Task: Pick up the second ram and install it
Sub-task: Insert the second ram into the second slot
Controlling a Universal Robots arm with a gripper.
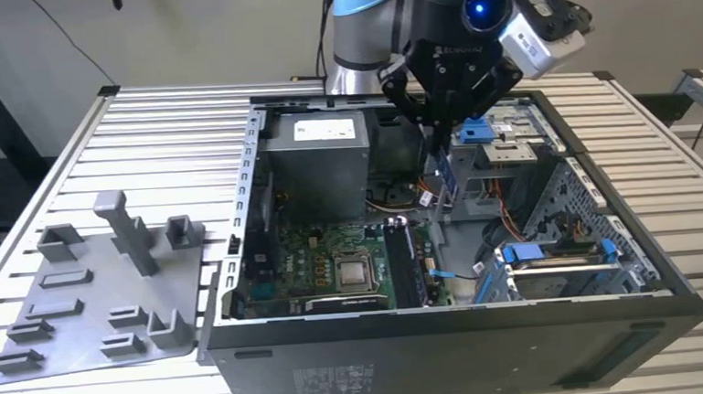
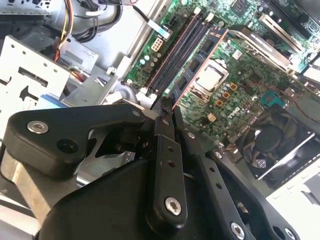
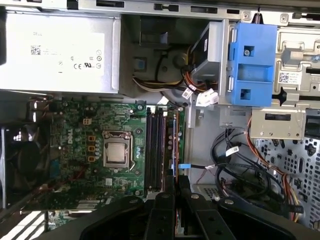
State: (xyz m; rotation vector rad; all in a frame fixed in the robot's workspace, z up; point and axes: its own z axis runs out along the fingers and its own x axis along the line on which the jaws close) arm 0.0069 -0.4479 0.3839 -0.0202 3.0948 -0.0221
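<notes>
I hold the second ram [image 2: 200, 62] edge-on in my jaws, shut tight on its near end. In the second wrist view it hangs just above the long black slots [image 2: 177, 50] on the green board [image 2: 235, 75]. The gripper [image 1: 444, 155] sits over the open computer case [image 1: 458, 337] on the counter [image 1: 165, 135]. I think I should line the stick up straight with an empty slot and push down evenly, not tilted.

CE mark, power supply label [image 3: 60, 50]
</notes>
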